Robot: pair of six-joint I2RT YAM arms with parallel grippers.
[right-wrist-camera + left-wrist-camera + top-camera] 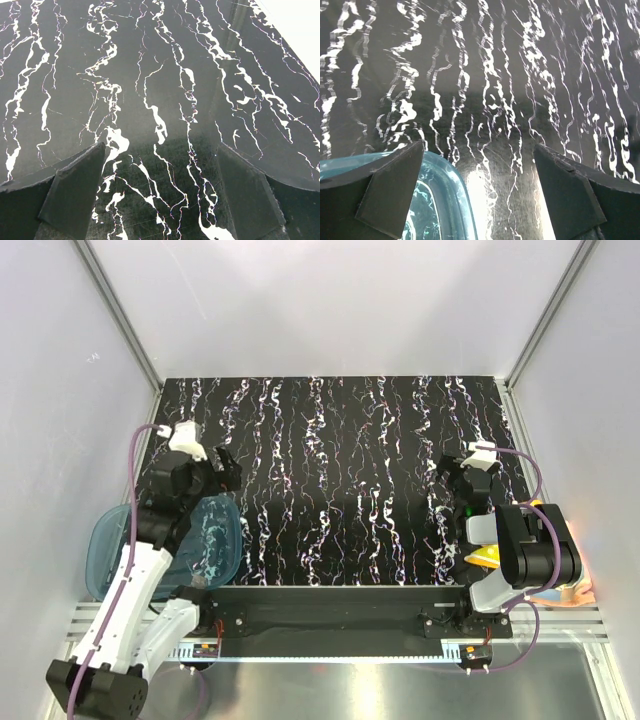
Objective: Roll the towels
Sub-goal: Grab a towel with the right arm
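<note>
The two arms rise closest to the lens from the near edge: the left arm leans over the tray, and the right arm is folded above the near right corner. Under them lies the black, white-veined mat, bare across its middle. The teal tray sits at the mat's near left corner, partly off its edge.

Both towels are bunched in the near right corner, mostly hidden by the right arm. The yellow towel peeks out beside the arm's elbow. The pink towel shows just past the mat's right edge. How they are folded cannot be told.

The left gripper has its fingers spread wide, holding nothing, over the tray rim and mat. The right gripper is likewise wide apart and empty above bare mat, well away from the towels.

Rolling has not begun, I judge. The first job is to fetch one towel. The right gripper should swing back to the corner, pinch one free edge only, and draw the cloth to the open middle. It should be laid flat before any turn. One gripper could pin an end while the other curls the opposite edge over tightly, as thin cloth will likely slide.

No brand, label or writing can be read.
</note>
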